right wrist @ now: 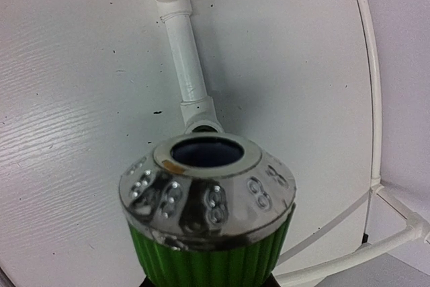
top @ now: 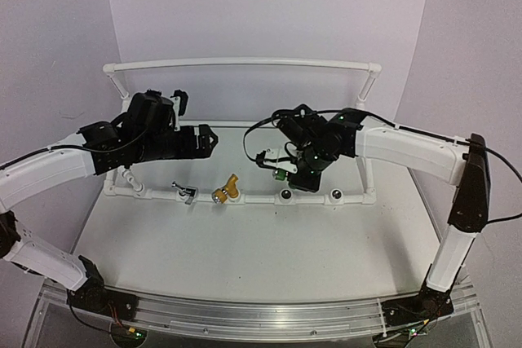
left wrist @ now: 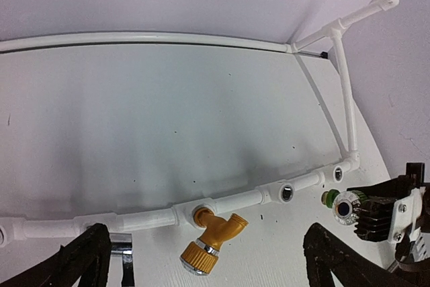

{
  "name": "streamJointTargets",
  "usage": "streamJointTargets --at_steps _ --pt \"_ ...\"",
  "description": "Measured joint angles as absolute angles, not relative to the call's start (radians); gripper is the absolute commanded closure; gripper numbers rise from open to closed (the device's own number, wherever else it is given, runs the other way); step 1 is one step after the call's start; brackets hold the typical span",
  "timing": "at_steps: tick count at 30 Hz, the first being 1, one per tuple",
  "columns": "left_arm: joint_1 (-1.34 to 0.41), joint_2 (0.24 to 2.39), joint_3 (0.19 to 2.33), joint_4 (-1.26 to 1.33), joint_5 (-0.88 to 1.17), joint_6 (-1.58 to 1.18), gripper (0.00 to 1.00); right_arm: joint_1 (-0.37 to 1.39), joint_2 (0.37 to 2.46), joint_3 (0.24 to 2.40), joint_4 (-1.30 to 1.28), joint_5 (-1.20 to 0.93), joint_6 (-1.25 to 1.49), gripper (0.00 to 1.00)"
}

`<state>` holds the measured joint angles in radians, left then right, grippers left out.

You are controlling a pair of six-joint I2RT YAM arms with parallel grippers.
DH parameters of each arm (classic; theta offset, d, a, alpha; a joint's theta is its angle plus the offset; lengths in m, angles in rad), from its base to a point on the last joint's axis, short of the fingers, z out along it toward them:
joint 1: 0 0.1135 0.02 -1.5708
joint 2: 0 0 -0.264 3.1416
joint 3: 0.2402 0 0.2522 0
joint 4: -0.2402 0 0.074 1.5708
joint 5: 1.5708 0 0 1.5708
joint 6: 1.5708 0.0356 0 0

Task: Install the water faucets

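Nearest, the silver faucet and the yellow faucet are being carried by the front pipe. Just behind, the green faucet is being pinched in the right gripper, apparently for lining up with an empty socket. Farther back, the left gripper is being held spread wide, gripping nothing.

Finding: a robotics laboratory test cell, not a home or a working plumbing site.

Evidence:
- Two white-and-black jointed robot arms, left and right, are bolted to a ribbed aluminium rail at the near edge of a white wood-grain table.
- Plain pale wall panels enclose the table at the back and on both sides.
- A black cable runs exposed beside the right arm.
- A white plastic pipe frame stands on the table as a mock-up fixture, with a small brass-yellow toy faucet seated in its front rail.
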<state>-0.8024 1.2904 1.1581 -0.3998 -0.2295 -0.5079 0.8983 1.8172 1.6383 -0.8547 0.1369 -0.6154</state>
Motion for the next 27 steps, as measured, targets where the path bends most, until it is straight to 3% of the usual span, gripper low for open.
streamJointTargets --at_steps 27 --pt "-0.801 1.212 1.121 -0.446 -0.317 -0.574 0.0 0.928 1.945 1.63 -0.731 0.216 -0.754 1.0"
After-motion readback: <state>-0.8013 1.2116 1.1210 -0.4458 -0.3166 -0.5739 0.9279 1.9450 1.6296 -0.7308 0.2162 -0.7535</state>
